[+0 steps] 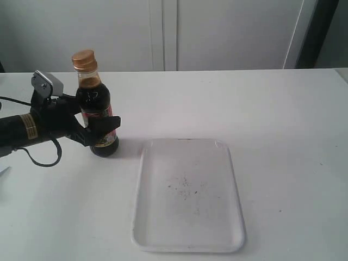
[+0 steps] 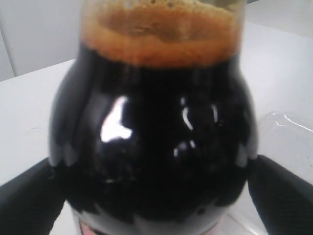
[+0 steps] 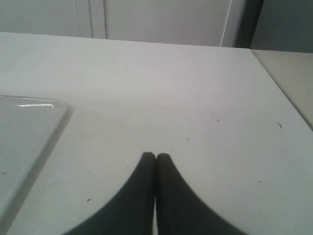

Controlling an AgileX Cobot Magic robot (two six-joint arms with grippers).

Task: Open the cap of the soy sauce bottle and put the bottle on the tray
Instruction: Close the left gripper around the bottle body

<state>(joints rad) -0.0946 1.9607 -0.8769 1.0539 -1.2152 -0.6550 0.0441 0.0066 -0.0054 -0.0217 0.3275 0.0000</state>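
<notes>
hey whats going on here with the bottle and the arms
The left gripper has its jaws wide apart on either side of the soy sauce bottle, which stands upright on the table beside the tray, not on it. Whether the jaws press on the glass cannot be told. The orange cap is shut. The right gripper is shut, holds nothing and sits low over the table near a corner of the tray.
</notes>
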